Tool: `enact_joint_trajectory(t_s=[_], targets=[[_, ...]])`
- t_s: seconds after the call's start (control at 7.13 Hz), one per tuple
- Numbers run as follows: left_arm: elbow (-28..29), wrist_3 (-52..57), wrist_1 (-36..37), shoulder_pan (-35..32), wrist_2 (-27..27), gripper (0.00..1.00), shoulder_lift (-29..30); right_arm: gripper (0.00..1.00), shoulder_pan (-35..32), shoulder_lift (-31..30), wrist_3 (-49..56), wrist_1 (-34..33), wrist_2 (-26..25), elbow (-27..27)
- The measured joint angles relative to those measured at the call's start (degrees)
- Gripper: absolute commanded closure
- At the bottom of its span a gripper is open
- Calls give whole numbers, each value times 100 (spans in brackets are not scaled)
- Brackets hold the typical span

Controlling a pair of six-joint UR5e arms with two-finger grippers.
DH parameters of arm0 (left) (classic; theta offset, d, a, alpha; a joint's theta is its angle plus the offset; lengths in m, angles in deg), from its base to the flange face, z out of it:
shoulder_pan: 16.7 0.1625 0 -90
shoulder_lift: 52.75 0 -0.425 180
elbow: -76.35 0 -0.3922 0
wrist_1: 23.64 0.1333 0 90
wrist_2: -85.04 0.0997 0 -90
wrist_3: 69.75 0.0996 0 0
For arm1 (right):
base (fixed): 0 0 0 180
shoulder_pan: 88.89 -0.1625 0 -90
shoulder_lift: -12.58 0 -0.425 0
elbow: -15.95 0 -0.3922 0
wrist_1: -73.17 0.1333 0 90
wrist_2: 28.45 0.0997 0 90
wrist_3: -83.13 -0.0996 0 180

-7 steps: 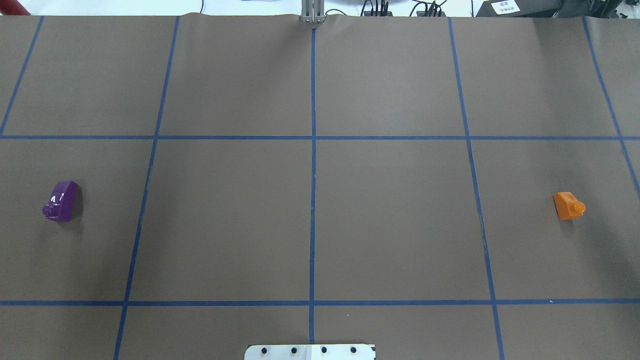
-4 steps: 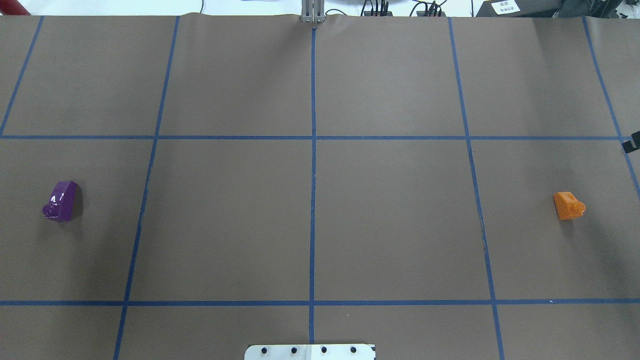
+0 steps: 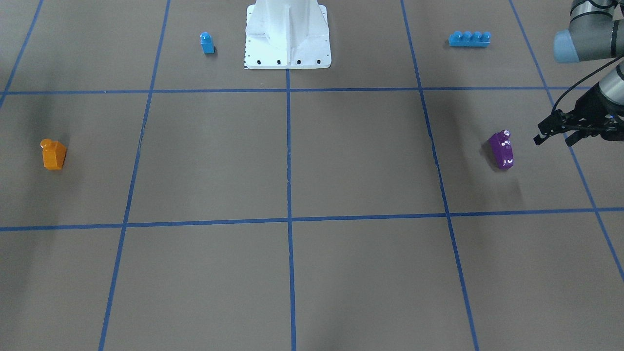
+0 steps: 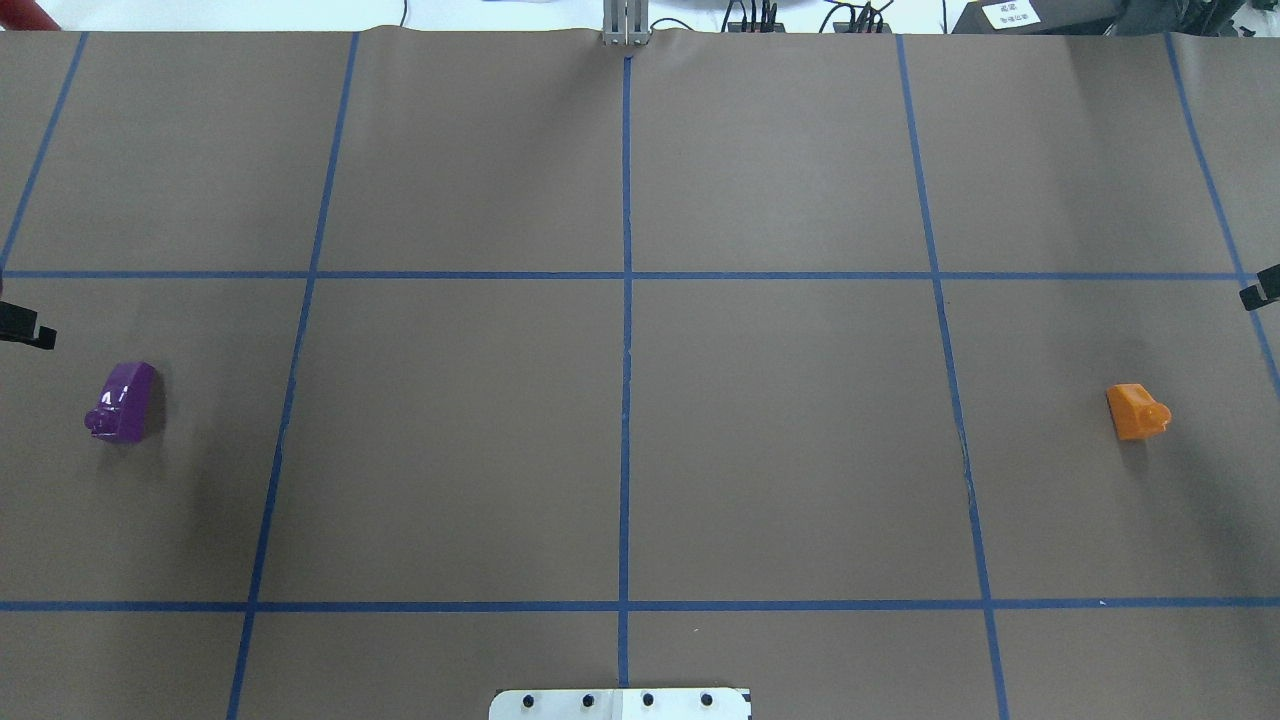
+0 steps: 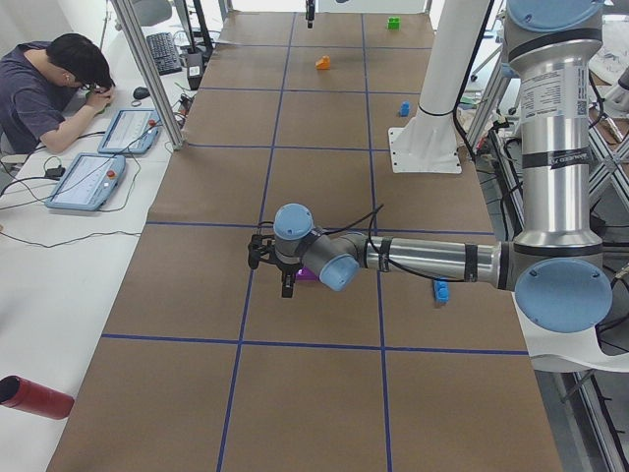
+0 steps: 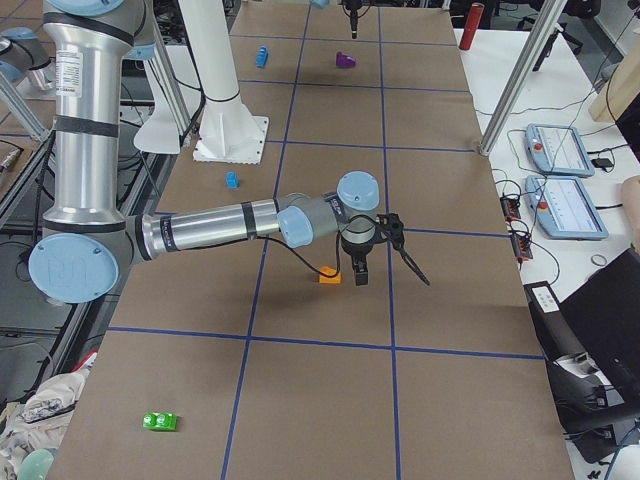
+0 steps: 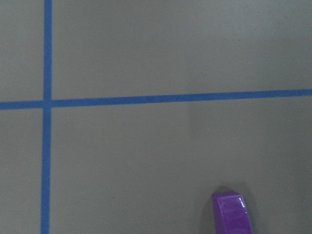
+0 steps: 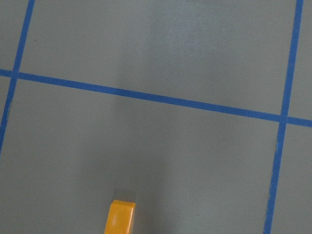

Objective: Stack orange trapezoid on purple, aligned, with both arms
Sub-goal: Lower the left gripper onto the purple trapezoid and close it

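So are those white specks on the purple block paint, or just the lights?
Probably glare: front-facing view, small white glints on the purple block; overhead view, the same bright flecks; front-facing view, a soft grey shadow stripe near the orange block.

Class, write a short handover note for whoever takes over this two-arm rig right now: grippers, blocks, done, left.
The left gripper is open and empty, beside the purple block, not touching.
The right gripper is near the orange trapezoid, holding no block; it is open.
Both blocks lie on the table, far apart.
Done: nothing grasped.
Left: grasp both, stack orange on purple, aligned.
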Motion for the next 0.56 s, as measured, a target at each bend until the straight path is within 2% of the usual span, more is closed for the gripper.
enact_joint_trajectory(t_s=[0.28, 0.42, 0.56], targets=[[1, -618, -108, 708, 470, 1, 38, 0, -2, -14, 3, 0, -12, -3], [6, -776, -117, 999, 689, 18, 63, 0, -2, -17, 3, 1, -17, -7], [15, -847, -120, 1199, 857, 50, 82, 0, -2, -19, 6, 0, -21, -8]])
